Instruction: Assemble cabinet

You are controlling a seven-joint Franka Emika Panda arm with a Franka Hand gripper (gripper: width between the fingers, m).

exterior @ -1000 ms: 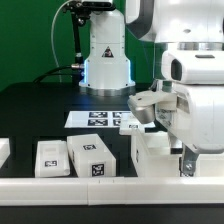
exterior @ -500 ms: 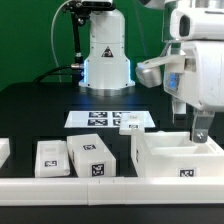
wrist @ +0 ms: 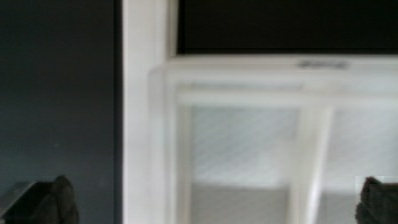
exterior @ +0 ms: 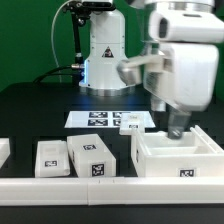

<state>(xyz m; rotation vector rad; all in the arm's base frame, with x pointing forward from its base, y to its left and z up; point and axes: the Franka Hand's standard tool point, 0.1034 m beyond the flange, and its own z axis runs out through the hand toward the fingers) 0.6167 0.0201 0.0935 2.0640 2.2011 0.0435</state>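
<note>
The cabinet (exterior: 180, 158) is a large white open box with a tag on its front, standing at the exterior view's right near the table's front. My gripper (exterior: 178, 124) hangs just above its back wall, apart from it. In the wrist view the cabinet (wrist: 249, 120) fills the lower right of the picture with its rim and an inner divider. My gripper (wrist: 214, 205) is open, with the dark fingertips (wrist: 45, 200) at the far edges of the wrist view and nothing held between them.
Two small white tagged blocks (exterior: 52, 158) (exterior: 92, 158) lie left of the cabinet. The marker board (exterior: 100, 119) lies behind, with a small tagged part (exterior: 131, 124) on its right end. The arm's base (exterior: 105, 55) stands at the back. A white rail (exterior: 80, 186) runs along the front.
My gripper has risen from low at the cabinet's right front and moved toward the exterior view's left, ending above the cabinet's back wall. The cabinet has stayed in place.
</note>
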